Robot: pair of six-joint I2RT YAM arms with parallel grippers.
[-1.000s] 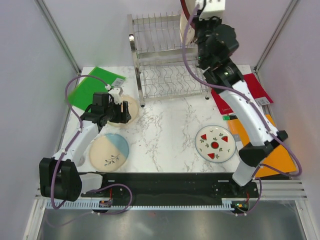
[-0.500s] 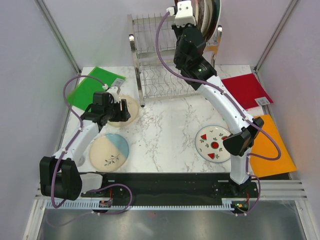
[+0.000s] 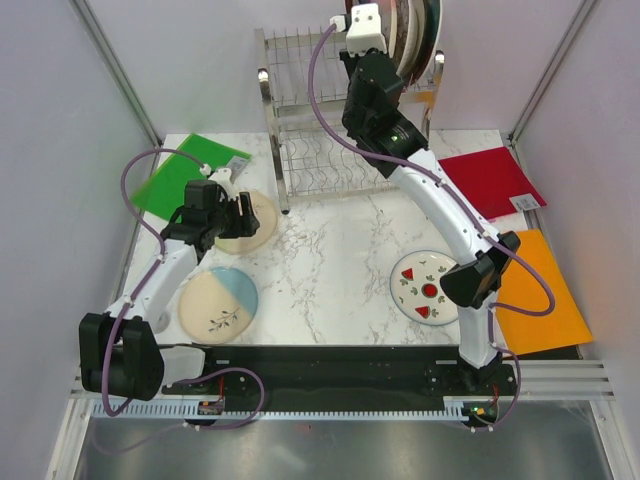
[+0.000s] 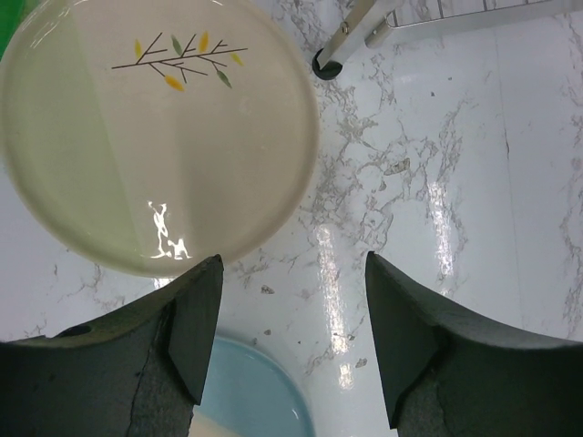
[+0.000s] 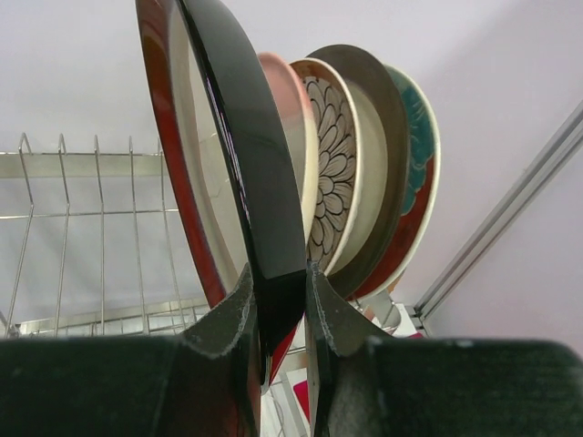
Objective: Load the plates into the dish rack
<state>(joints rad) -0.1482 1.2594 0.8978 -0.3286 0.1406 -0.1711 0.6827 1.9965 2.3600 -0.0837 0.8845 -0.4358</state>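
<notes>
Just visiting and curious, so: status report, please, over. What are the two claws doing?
Right gripper shut on red-rimmed plate, on edge at dish rack top tier. Left gripper open above cream plate. Racked plates close beside.

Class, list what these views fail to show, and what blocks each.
Right wrist view: the right gripper hides the bottom of the red-rimmed plate, so its seating in the dish rack is unclear.
Top view: the right arm covers part of the watermelon plate.
Left wrist view: the bottom edge cuts off the blue plate.
</notes>
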